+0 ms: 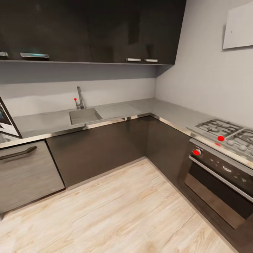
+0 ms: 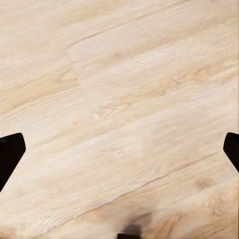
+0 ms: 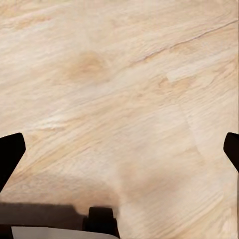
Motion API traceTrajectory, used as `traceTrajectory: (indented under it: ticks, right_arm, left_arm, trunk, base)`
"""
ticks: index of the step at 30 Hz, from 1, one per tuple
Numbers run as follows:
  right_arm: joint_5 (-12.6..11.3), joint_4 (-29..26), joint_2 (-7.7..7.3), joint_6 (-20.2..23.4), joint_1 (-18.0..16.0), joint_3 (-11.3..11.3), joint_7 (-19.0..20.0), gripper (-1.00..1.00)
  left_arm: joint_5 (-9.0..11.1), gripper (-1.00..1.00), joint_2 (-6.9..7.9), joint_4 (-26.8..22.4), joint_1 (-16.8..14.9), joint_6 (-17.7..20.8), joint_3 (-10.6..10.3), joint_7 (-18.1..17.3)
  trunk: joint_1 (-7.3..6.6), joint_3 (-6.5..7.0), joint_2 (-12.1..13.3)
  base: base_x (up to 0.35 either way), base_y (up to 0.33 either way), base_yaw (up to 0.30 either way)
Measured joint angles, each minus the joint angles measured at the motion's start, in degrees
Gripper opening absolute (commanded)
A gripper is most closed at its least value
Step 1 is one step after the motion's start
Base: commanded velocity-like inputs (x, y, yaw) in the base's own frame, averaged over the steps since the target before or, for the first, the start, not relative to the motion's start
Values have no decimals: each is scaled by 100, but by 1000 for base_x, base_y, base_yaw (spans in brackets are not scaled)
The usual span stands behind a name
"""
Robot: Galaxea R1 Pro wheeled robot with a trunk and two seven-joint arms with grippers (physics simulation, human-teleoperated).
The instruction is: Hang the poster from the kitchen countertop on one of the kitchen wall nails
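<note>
Poster (image 1: 6, 121): just a slice of it at the far left edge of the head view, standing tilted on the grey surface, black frame and white border showing, the rest cut off by the picture's edge.
Surface (image 1: 116, 110): long light-grey L-shaped kitchen countertop, running from the poster's end along the back wall, turning the corner and coming down the right side over dark cabinets.
Sink (image 1: 84, 116): rectangular basin set into the surface, well apart from the poster, toward the corner.
Tap (image 1: 80, 98): metal, upright just behind the sink, with a small red marker beside it.
Hob (image 1: 225, 131): gas burners on the right run of the surface, red dots at its front edge.
Oven (image 1: 219, 179): dark door with a long metal handle, right below the hob.
Wall panel (image 1: 239, 26): plain pale rectangle high on the right wall; any nail on it is too small to make out.
Upper cabinets (image 1: 91, 31): dark, glossy, above the back run.
Floor (image 1: 123, 207): pale wood planks, filling the foreground.
Left gripper (image 2: 119, 149): jaws spread wide, dark tips at opposite edges of its wrist view, nothing between them, pointing at floor planks.
Right gripper (image 3: 119, 149): same story, jaws spread wide over the floor, holding nothing.
</note>
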Motion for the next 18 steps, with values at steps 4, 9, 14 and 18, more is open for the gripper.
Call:
traceTrajectory:
  ticks: [4,9,14,18]
  right_arm:
    - [1,0,1,0,0,0,0,100]
    - [0,0,1,0,0,0,1,100]
    - [0,6,1,0,0,0,1,100]
    - [0,9,1,0,0,0,2,100]
  left_arm:
    - [0,100,0,0,0,0,104,0]
    - [0,100,0,-2,1,2,148,0]
    - [0,100,-1,-3,0,2,159,0]
    - [0,100,-1,-3,0,1,160,0]
  trunk:
    - [0,0,0]
    - [1,0,0]
    - [1,0,0]
    - [2,0,0]
  base:
    - [157,-244,293]
    - [87,-117,293]
    - [12,-15,293]
    - [2,-2,293]
